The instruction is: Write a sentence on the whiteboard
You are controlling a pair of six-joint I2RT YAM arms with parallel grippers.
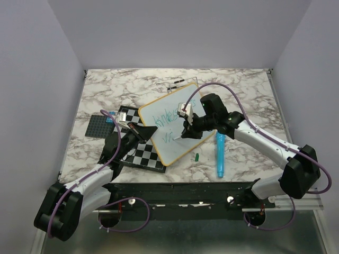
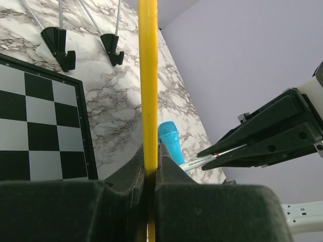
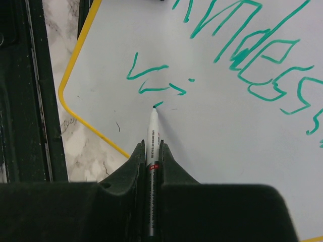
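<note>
Whiteboard [image 1: 163, 147]: is held up above the middle of the marble table [image 1: 238, 90], turned on a diagonal, with one corner over the checkered board [image 1: 139, 154].
Sentence [image 3: 252, 65]: the first line of green lettering is written. Under it, the second line is only a few short strokes.
Key relation: the marker [image 3: 151, 132] has its tip on the white surface at the last short stroke. The unwritten area lies down and to the right of the tip in the right wrist view.
Line axis: the second line runs parallel to the first, along the board's long side, so I judge the next strokes go that way.
Nearer arm: the right arm, which reaches over the board from its far right side.
Right gripper [image 3: 150, 149]: clamped tight on the marker barrel, with the tip sticking out ahead of the fingers.
Left gripper [image 2: 149, 157]: pinched on the yellow frame at the board's left edge, bracing it.
Board surface: glossy, smooth white with rounded corners and a thin yellow-orange rim. Small black feet show in the left wrist view.
Marker: a slim white barrel with a dark fine tip that leaves thin lines.
Nearby: a fat blue marker [image 1: 219, 156] and a small green cap [image 1: 196, 156] lie on the table just right of the board, apart from it.
Risk, as I judge it: the slick surface could smear the fresh ink if the fingers drag across it.
</note>
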